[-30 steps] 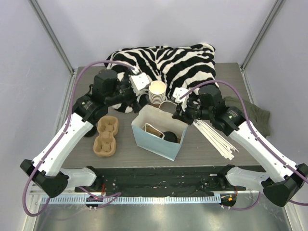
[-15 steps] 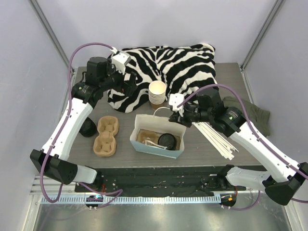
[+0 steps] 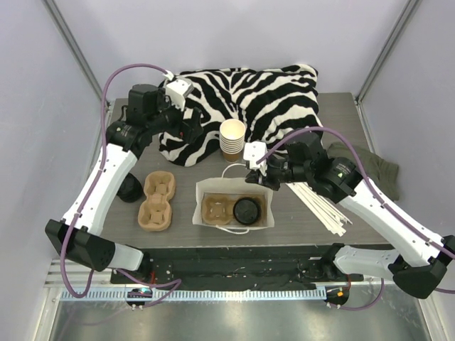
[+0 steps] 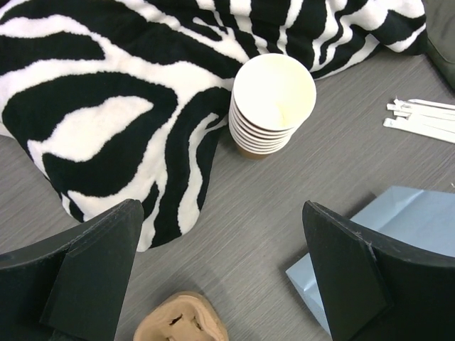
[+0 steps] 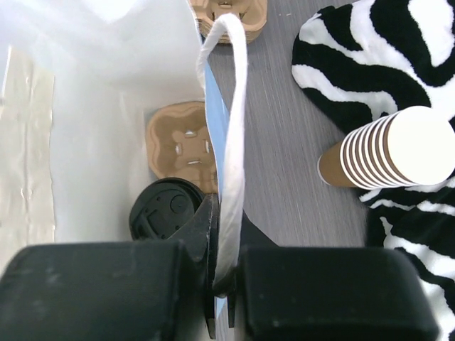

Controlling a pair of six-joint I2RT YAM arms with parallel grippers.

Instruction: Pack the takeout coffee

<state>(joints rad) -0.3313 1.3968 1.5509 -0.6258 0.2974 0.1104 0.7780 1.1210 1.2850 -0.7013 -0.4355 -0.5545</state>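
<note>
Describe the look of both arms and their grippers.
The left arm and right arm have white tubular links with black joints and bases. A purple cable loops along each. A white camera block sits at each wrist. The left gripper and right gripper have broad matte black fingers.
</note>
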